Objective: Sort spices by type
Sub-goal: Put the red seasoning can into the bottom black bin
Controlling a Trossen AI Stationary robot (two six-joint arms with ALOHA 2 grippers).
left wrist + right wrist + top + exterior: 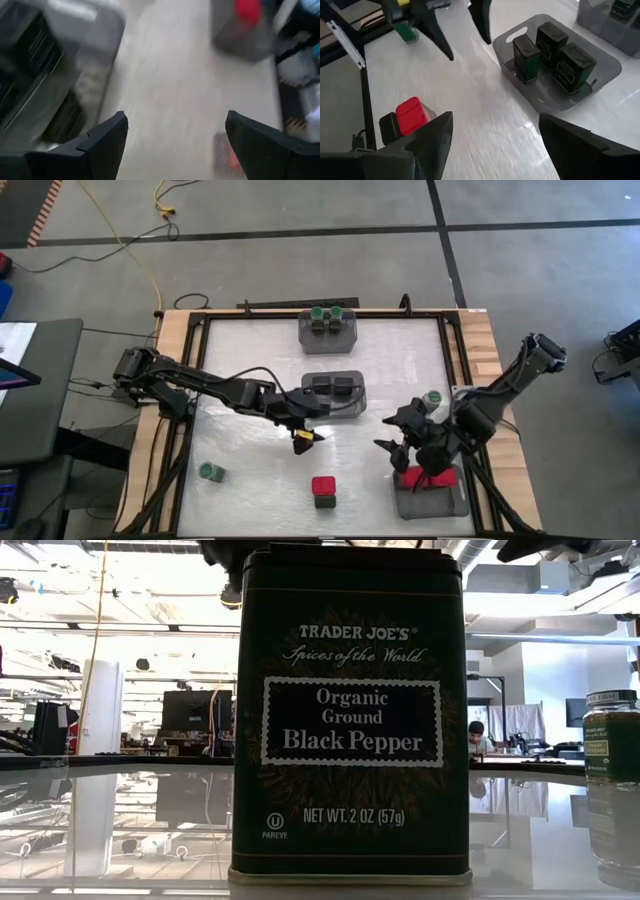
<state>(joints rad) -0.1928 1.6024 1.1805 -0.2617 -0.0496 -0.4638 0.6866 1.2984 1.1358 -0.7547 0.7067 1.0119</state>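
Left gripper (303, 439) hangs just in front of the middle bin (334, 393), and you can see its fingers (102, 145) spread apart with only bare table (260, 480) between them. From the right wrist view that bin (600, 75) holds 3 black-topped tins (547, 52) standing upright, and the left arm's fingers show above its near edge with nothing in them. Moving outward, your right gripper (395, 448) sits near the front right corner, its fingers (427, 145) also parted and empty, just beside the front right bin (432, 502); that bin holds at least 2 red-capped jars (418, 478), side by side, and the arm covers only its rear part. At the table's far edge, the rear bin (329, 330) carries 2 green-capped jars (327, 312). Loose on the table you have 1 red-capped jar (324, 490) at front centre, 1 green-capped jar (210, 472) at front left, and 1 more green-capped jar (433, 398) near the right arm. In the low view a black pepper tin (350, 720) stands right before the lens and hides nearly everything behind it; only part of a green-labelled jar (612, 735) shows, cut off by the picture's edge. The left wrist view is smeared, so the bin contents there are hard to make out.
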